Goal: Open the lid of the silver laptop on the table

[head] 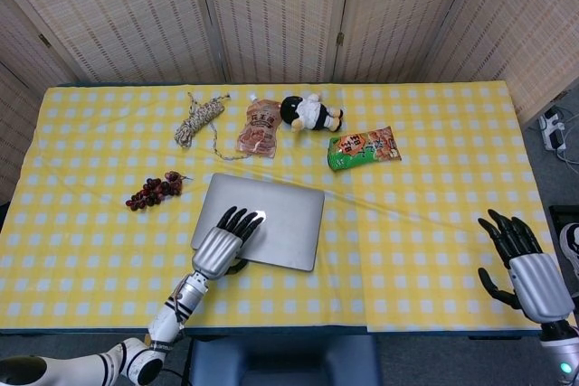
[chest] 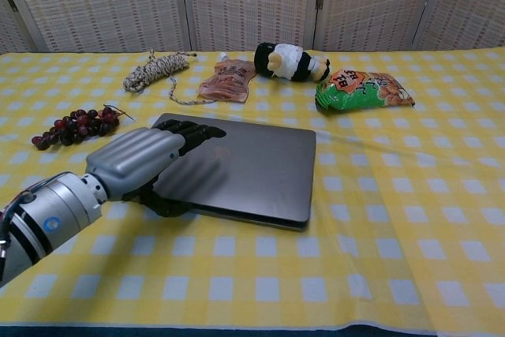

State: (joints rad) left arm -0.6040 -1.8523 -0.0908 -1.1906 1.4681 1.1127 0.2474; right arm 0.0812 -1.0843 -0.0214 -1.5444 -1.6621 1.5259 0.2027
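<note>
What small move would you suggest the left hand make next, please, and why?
Probably keep lifting the lid's near edge: the left hand holds the laptop at its near-left corner, fingers on top, and the lid looks barely raised.

Laptop lies near the table's front edge, left of centre, left hand on its front-left corner. Grapes lie left; rope, snack pouch, plush toy and chip bag line the back. Right hand hovers over the front-right corner.
</note>
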